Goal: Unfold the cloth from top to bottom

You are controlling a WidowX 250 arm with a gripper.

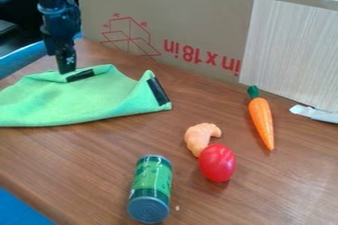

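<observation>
The gripper points down at the upper left of the camera view, its tip at the far edge of the green cloth, right beside a black strip on it. Whether it holds any of the fabric I cannot tell. The cloth lies on the left part of the table, rumpled, with its far edge turned over near the gripper. A second black strip marks its right corner, where the fabric rises in a small fold.
On the wooden table are a green can in front, a red tomato-like toy, an orange shrimp-like toy and a carrot. A cardboard wall stands behind, with a white object at right.
</observation>
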